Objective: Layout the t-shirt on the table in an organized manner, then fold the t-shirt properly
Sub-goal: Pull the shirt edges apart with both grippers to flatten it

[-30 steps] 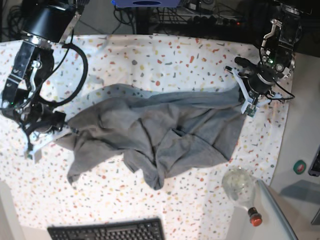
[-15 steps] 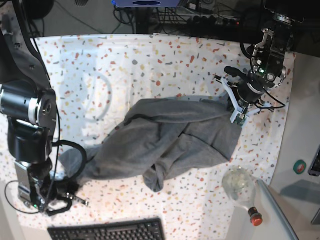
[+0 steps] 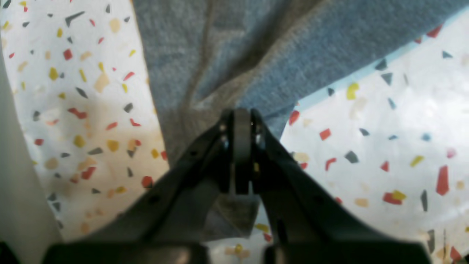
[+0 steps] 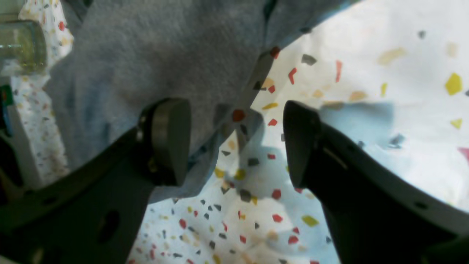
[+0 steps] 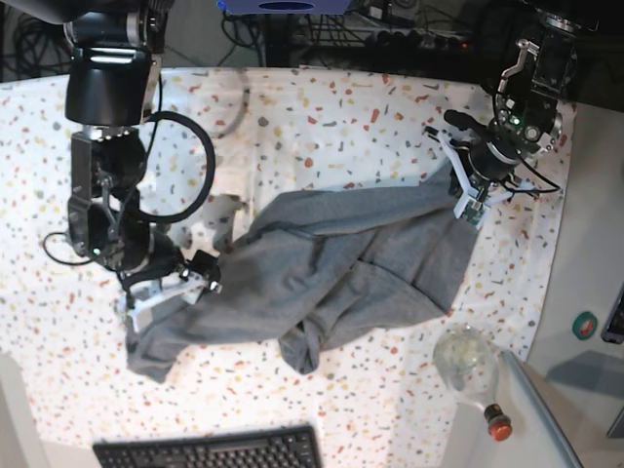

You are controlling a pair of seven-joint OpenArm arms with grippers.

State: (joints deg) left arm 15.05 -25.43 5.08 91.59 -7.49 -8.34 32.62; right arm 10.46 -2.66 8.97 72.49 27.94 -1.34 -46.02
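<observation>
The heather-grey t-shirt (image 5: 322, 268) lies crumpled across the middle of the speckled table (image 5: 341, 107). In the base view my left gripper (image 5: 468, 195) is at the shirt's right upper corner, shut on the fabric. In the left wrist view the left gripper (image 3: 240, 123) is pinched tight on a fold of the t-shirt (image 3: 238, 55). My right gripper (image 5: 161, 292) is over the shirt's left end. In the right wrist view the right gripper (image 4: 234, 143) stands open. The t-shirt (image 4: 146, 66) has its edge lying beside the left finger (image 4: 168, 139), with the table (image 4: 384, 73) under the gap.
A black keyboard (image 5: 210, 450) lies at the front edge. A glass bottle (image 5: 468, 363) with a red cap rests at the front right corner. The plain grey side surface (image 5: 595, 244) borders the table on the right. Cables run along the back.
My right gripper has opened and let go of the shirt's left end. The right arm has swung from the front left corner back over that end. The left gripper has kept its grip.
</observation>
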